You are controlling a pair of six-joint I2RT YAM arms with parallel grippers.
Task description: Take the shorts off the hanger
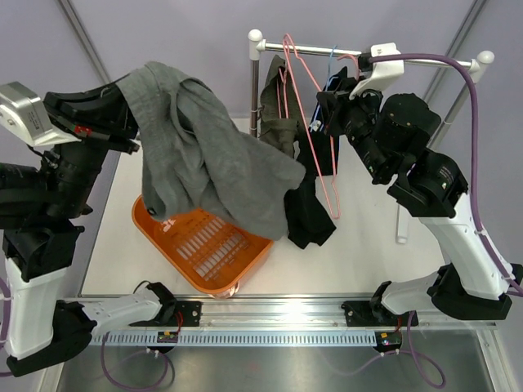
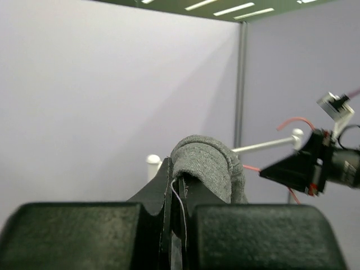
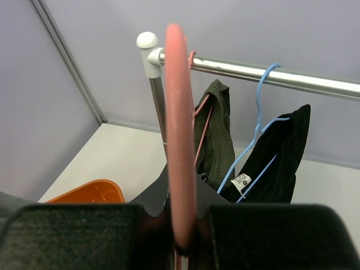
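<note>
My left gripper (image 1: 131,135) is shut on the grey shorts (image 1: 208,155) and holds them up at the left; they drape down over the orange basket (image 1: 204,249). In the left wrist view a fold of grey shorts (image 2: 211,169) bulges above my closed fingers (image 2: 163,191). My right gripper (image 1: 327,106) is shut on the pink hanger (image 1: 315,135), which is clear of the rail (image 1: 327,51) and is bare. In the right wrist view the pink hanger (image 3: 179,129) runs up between the fingers, close to the camera.
On the rail hang dark green shorts (image 1: 278,110) on another pink hanger and black shorts (image 3: 281,152) on a blue hanger (image 3: 260,121). A black garment (image 1: 309,214) hangs low over the white table (image 1: 368,237). The rack's upright post (image 1: 254,82) stands at centre back.
</note>
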